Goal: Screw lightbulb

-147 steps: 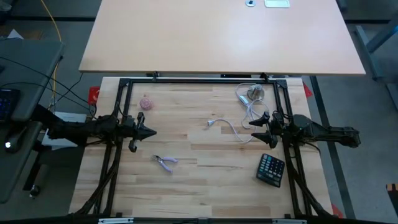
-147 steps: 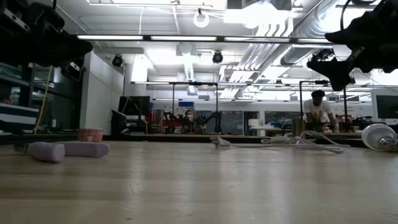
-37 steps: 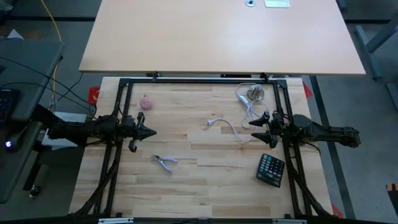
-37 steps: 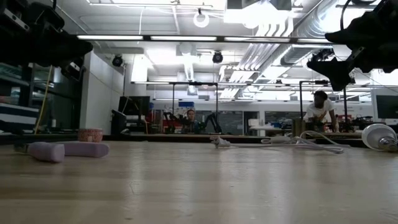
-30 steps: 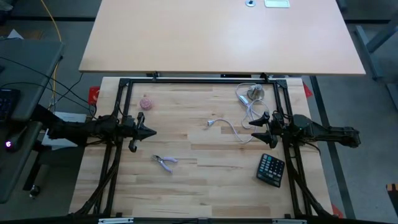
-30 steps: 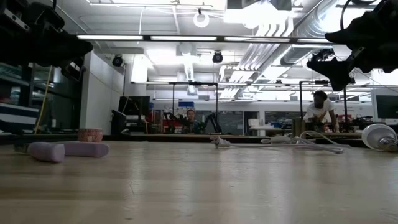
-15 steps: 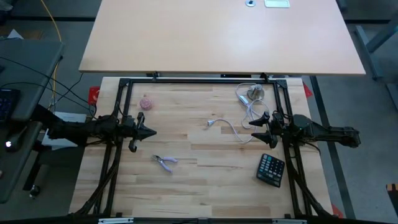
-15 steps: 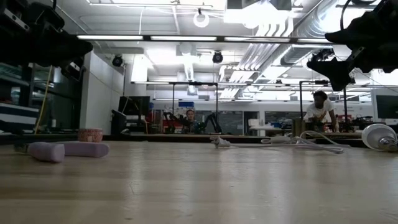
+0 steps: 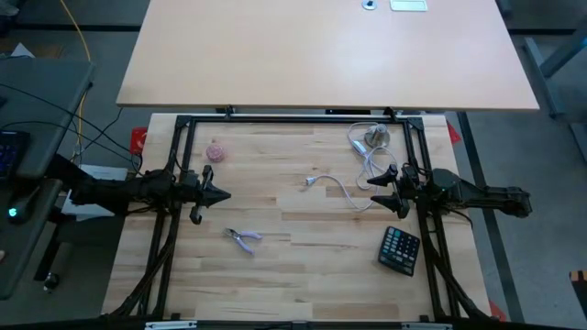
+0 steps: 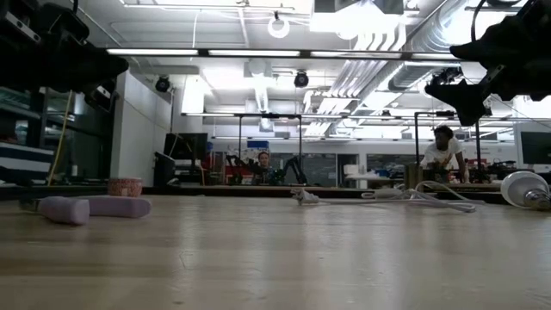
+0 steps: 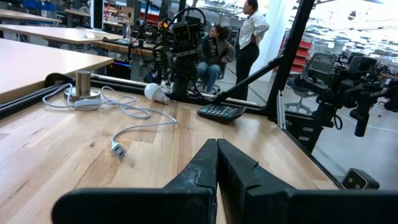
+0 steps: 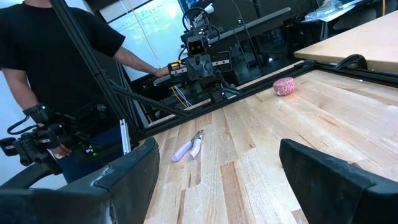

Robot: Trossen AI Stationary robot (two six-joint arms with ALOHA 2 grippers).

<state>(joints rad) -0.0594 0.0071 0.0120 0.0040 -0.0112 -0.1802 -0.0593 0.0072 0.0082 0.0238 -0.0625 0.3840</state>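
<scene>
1. High view: left gripper (image 9: pixel 223 194) parked over the left side of the wooden table (image 9: pixel 303 275), fingers pinched shut on nothing. Right gripper (image 9: pixel 374 203) hovering at the right side, fingers spread apart, nothing between them. Lightbulb (image 9: pixel 358 144) hidden under the right gripper, socket base at the far right corner, white cord (image 9: pixel 344 188) looping from there toward the middle. Pink ball (image 9: pixel 215 151) far left, pliers (image 9: pixel 244 239) near left, calculator (image 9: pixel 400 249) near right.

2. Low view: lightbulb (image 10: pixel 522 188) resting on the table at the right edge, cord (image 10: pixel 413 197) trailing beside it. Pliers handles (image 10: pixel 90 207) lying at left, pink ball (image 10: pixel 125 186) behind them. Both arms up high, clear of the table. Two people (image 10: pixel 441 151) far off in the room.

3. Left wrist view: fingers (image 11: pixel 205 171) pressed together, empty. Lightbulb (image 11: pixel 156 93) across the table near the socket base (image 11: pixel 83 91), cord plug (image 11: pixel 117 148) closer in, calculator (image 11: pixel 221 111) off to the side.

4. Right wrist view: fingers (image 12: pixel 134 171) held wide, gripping nothing. Pliers (image 12: pixel 188 148) and pink ball (image 12: pixel 284 86) ahead on the wood; a person (image 12: pixel 62 56) standing beyond the table edge.
</scene>
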